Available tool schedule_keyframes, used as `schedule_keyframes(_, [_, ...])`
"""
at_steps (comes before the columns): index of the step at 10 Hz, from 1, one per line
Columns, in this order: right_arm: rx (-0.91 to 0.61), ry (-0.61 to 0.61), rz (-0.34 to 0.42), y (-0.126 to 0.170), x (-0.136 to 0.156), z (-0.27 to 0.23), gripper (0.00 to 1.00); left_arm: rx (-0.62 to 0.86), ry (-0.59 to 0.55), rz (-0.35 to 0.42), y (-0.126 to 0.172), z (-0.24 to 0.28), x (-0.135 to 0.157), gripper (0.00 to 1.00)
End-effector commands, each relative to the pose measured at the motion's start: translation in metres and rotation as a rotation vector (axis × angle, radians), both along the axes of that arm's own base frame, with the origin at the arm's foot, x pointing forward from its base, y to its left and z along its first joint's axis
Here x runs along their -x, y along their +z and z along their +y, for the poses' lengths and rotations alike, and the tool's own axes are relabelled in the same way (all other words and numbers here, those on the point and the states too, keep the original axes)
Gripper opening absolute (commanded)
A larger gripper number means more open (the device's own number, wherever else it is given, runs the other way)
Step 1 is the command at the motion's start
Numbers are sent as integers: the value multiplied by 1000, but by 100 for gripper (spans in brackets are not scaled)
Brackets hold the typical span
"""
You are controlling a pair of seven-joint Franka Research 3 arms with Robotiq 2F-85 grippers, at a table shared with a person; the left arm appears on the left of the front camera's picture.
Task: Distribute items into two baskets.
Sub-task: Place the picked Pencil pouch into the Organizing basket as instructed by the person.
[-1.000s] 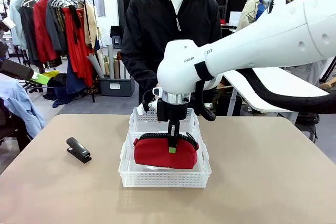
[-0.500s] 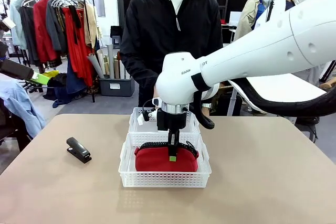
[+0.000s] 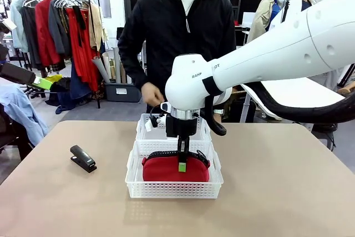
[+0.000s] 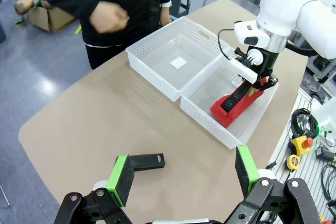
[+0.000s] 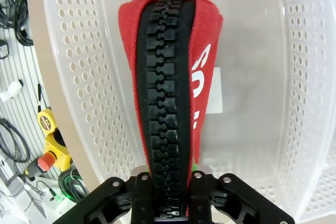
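The red pouch [image 3: 166,170] has sunk lower into the near basket [image 3: 175,190]

Bright, even indoor light falls from overhead on the tan surface [image 3: 288,192]; the white perforated plastic basket [image 3: 175,188] casts only a faint soft shadow. The person's hand [image 4: 110,17] is smeared by motion. Both wrist views bow at their edges.
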State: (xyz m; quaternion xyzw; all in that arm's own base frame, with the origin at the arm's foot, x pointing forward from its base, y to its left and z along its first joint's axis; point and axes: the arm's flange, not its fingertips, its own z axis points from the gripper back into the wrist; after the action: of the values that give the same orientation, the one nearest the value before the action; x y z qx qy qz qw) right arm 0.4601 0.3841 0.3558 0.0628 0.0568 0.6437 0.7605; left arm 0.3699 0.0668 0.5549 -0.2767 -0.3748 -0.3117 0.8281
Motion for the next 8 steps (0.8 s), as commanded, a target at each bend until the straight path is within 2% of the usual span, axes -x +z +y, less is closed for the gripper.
schedule_keyframes(1, [-15, 18, -9, 10, 5, -8, 92, 3, 2, -12, 1, 0, 0, 100])
schedule_keyframes(2, [-19, 18, -23, 19, 8, -12, 100, 3, 2, -12, 1, 0, 0, 100])
schedule_keyframes(5, [-25, 33, -50, 42, 19, -18, 100, 3, 2, -12, 1, 0, 0, 100])
schedule_keyframes(8, [-5, 30, -24, 52, 28, -19, 100, 3, 2, -12, 1, 0, 0, 100])
